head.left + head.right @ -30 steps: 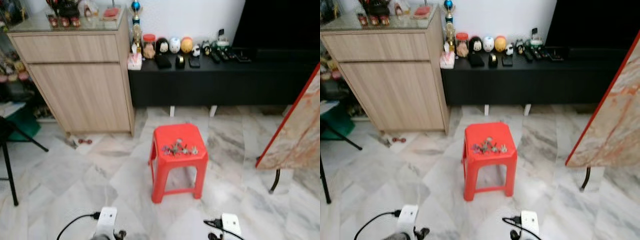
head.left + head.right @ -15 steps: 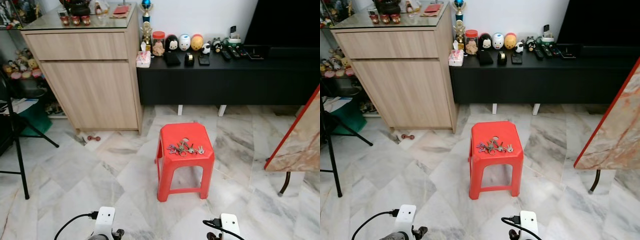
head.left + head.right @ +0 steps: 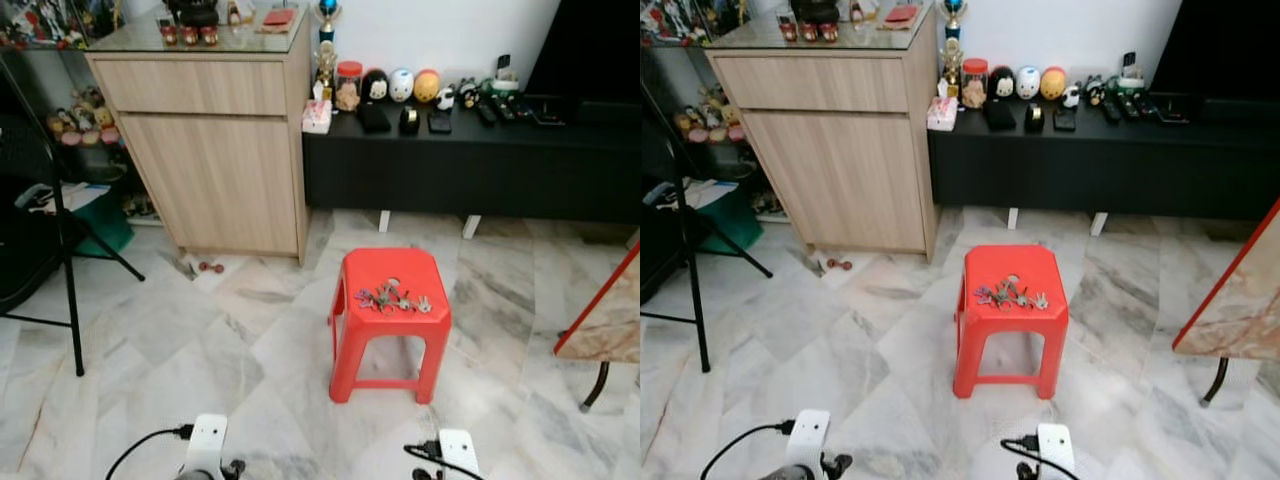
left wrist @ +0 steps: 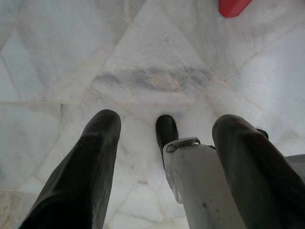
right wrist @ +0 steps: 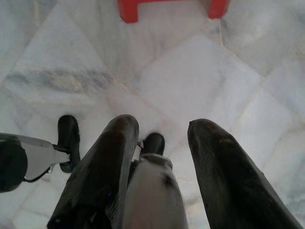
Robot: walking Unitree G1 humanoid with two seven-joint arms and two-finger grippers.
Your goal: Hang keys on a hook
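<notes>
A small bunch of metal keys [image 3: 392,298] lies flat on the top of a red plastic stool [image 3: 391,325], near the middle of the seat. The stool stands on the pale marble tile floor [image 3: 220,360], well in front of the robot and a little to its right.

Behind the stool, along the white wall, there is a long low black surface [image 3: 480,160]. On it stands a row of small things: round figurines [image 3: 400,85], a jar with a red lid [image 3: 348,87], some dark remote controls [image 3: 510,108]. To the left of the black surface and touching it is a light wooden cabinet with a glass top [image 3: 210,150]; small items stand on the top. At the far left a black folding chair's legs come down to the floor. At the right edge a marbled board with a red border [image 3: 605,325] leans tilted.

Both arms hang low, pointing down to the floor. The left end effector [image 4: 164,143] has its two long black fingers [image 4: 90,167] apart, with nothing between them. The right end effector [image 5: 159,143] is also spread open and holds nothing; beyond its fingers [image 5: 214,171] the feet of the red stool can be seen. Both end effectors are well apart from the keys.
</notes>
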